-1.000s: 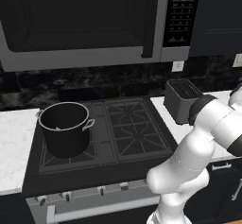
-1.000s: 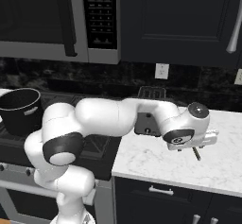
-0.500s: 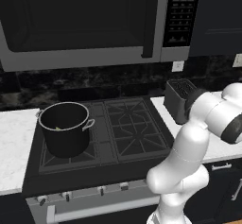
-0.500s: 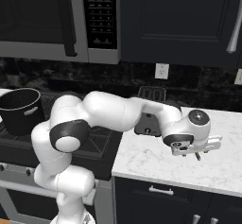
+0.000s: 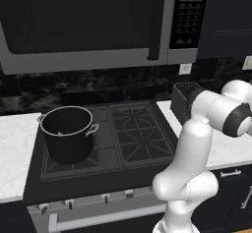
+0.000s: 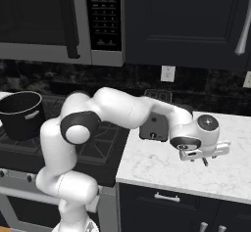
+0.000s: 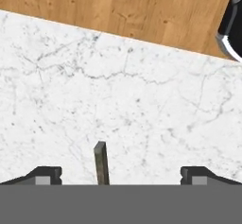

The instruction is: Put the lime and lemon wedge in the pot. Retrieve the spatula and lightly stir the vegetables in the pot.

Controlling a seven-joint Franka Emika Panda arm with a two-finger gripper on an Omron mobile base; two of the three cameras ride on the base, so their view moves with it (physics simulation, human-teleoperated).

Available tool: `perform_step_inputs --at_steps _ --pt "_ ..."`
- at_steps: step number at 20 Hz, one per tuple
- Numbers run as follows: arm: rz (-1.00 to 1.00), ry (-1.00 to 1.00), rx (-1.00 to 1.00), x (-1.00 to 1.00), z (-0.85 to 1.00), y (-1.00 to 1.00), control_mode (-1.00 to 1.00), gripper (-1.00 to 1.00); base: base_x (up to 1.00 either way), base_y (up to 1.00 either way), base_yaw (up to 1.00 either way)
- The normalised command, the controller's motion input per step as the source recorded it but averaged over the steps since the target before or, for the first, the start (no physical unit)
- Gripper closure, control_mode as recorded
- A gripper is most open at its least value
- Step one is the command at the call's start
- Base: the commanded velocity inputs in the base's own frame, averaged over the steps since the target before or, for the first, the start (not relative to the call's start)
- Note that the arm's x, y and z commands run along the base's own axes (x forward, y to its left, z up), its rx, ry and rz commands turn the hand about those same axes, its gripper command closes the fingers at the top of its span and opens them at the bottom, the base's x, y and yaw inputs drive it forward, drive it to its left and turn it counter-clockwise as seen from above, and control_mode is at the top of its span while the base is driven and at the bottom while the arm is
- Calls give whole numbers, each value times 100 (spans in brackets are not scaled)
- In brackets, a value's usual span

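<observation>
Resting on the left burner, the pot (image 5: 67, 139) is seen holding a pale yellow bit; the claw (image 7: 120, 173) is held wide over the right worktop (image 7: 118, 105).

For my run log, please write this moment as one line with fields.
phase: reaching for spatula | gripper: open, low over white counter | spatula handle: between fingertips, not gripped | pot: on left stove burner

Base views flank the arm; hand view looks closely down on the counter (image 7: 118, 90).
</observation>
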Motion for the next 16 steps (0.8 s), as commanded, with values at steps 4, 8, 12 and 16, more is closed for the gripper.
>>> perform_step_inputs --at_steps 4,8,12,16 --pt "0 3 0 29 -21 0 -100 -100 0 0 0" --pt "0 2 0 21 -28 -12 -100 -100 0 0 0" --pt "0 3 0 19 -29 -28 -100 -100 0 0 0" --pt "0 2 0 13 -25 -41 -100 -100 0 0 0"
